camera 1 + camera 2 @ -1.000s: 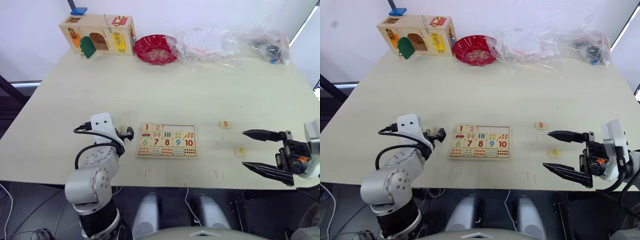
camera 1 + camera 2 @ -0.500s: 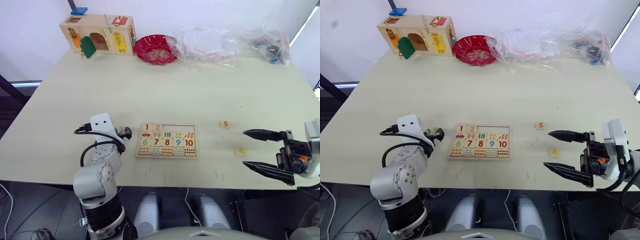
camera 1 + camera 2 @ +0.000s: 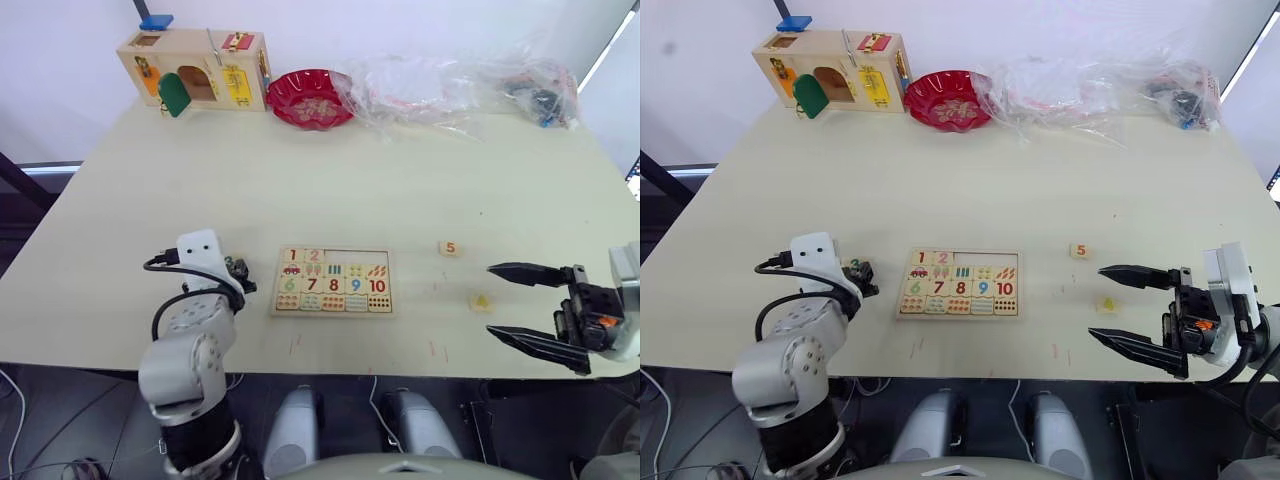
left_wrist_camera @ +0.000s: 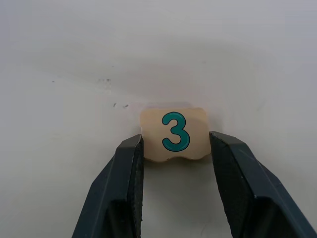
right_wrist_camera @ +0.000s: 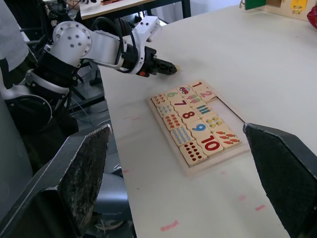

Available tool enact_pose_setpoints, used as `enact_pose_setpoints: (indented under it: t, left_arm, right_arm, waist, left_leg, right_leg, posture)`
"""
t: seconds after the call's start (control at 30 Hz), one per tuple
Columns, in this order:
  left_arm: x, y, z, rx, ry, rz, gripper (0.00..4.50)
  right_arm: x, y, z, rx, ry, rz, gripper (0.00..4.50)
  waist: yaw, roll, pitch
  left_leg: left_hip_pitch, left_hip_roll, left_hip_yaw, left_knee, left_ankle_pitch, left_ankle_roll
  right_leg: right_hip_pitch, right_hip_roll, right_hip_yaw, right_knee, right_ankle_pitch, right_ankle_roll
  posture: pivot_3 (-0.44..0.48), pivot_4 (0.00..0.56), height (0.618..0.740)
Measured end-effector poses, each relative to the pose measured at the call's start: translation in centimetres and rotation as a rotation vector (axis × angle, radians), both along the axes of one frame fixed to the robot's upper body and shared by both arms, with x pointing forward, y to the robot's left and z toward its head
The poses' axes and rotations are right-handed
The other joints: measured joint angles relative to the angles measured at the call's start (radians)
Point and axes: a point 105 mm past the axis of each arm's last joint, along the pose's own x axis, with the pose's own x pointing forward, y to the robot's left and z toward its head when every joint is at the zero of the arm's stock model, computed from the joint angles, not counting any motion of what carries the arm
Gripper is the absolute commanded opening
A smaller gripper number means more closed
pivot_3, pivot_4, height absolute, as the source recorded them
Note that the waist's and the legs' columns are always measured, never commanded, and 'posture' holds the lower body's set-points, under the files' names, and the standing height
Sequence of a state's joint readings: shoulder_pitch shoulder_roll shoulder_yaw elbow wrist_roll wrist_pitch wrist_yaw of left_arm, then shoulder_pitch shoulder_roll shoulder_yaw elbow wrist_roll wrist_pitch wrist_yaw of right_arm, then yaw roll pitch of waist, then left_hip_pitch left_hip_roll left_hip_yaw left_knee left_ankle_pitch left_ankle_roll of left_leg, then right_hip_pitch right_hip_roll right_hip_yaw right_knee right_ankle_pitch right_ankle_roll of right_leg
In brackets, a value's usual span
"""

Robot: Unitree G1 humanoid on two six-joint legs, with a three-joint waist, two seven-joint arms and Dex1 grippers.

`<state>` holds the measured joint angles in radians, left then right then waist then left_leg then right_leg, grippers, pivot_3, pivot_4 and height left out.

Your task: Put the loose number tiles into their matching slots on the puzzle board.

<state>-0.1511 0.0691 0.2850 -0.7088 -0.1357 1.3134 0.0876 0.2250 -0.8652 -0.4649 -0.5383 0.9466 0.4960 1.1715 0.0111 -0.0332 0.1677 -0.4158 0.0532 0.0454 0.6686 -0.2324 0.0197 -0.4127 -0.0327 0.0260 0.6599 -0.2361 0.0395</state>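
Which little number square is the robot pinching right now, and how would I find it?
Start at the puzzle board near the front edge of the table, then look just past its end on the robot's left. The left gripper pinches a small wooden tile there. It shows a teal 3, unlike the orange 5 tile lying loose on the board's other side.

The left arm [image 3: 190, 355] is rounded silver-grey metal with a white block at the wrist and looping black cables. The right gripper [image 3: 530, 305] has long, tapered black fingers, with what looks like an orange mark on its dark housing.
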Motion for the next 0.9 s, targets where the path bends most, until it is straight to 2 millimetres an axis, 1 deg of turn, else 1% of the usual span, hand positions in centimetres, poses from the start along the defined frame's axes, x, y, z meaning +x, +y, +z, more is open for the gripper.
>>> enact_pose_setpoints:
  t: [0.03, 0.07, 0.27, 0.37, 0.87, 0.9]
  left_arm:
    - [-0.4, 0.0, 0.0, 0.008, 0.007, -0.030, 1.52]
    - [-1.3, -0.2, -0.2, 0.019, 0.025, -0.090, 1.52]
    - [-2.8, -1.2, -0.3, 0.006, 0.061, -0.223, 1.52]
    - [-3.5, -1.2, -0.3, 0.012, 0.086, -0.270, 1.52]
    - [-4.4, -0.9, -0.4, 0.018, 0.113, -0.257, 1.52]
    - [-4.4, -1.0, -0.5, 0.005, 0.109, -0.251, 2.02]
  right_arm:
    - [0.0, 0.0, 0.0, -0.001, -0.002, -0.001, 4.50]
    - [0.0, -0.1, 0.1, -0.002, -0.005, -0.004, 4.50]
    - [-0.1, -0.1, 0.0, -0.005, -0.004, -0.001, 4.50]
    - [-0.1, -0.1, 0.0, -0.004, -0.003, 0.003, 4.50]
    - [-0.1, 0.0, -0.2, 0.000, -0.005, 0.001, 4.50]
    - [-0.1, 0.0, -0.3, 0.002, -0.003, 0.001, 4.50]
  waist:
    - [0.000, 0.000, 0.000]
    - [0.000, 0.000, 0.000]
    - [0.003, 0.000, 0.000]
    - [0.002, 0.000, 0.000]
    - [0.001, 0.000, 0.000]
    - [0.001, 0.000, 0.000]
  left_leg:
    - [0.000, 0.000, 0.000, 0.000, 0.000, 0.000]
    - [0.000, 0.000, 0.000, 0.000, 0.000, 0.000]
    - [0.000, 0.000, 0.000, 0.000, 0.000, 0.000]
    - [0.000, 0.000, 0.000, 0.000, 0.000, 0.000]
    - [0.000, 0.001, -0.001, 0.000, 0.000, 0.000]
    - [0.000, 0.001, -0.001, 0.000, 0.000, 0.000]
  right_leg:
    - [0.000, 0.000, 0.000, 0.000, 0.000, 0.000]
    - [0.000, 0.000, 0.000, 0.000, 0.000, 0.000]
    - [0.000, 0.000, 0.000, 0.000, -0.001, 0.002]
    - [0.000, 0.000, 0.000, -0.001, -0.001, 0.001]
    - [0.000, 0.000, 0.000, -0.001, -0.001, 0.002]
    - [0.000, 0.000, 0.000, -0.001, -0.001, 0.002]
  posture:
    - [0.000, 0.150, 0.740]
    - [0.000, 0.150, 0.740]
    - [0.000, 0.150, 0.740]
    - [0.000, 0.150, 0.740]
    - [0.000, 0.150, 0.740]
    - [0.000, 0.150, 0.740]
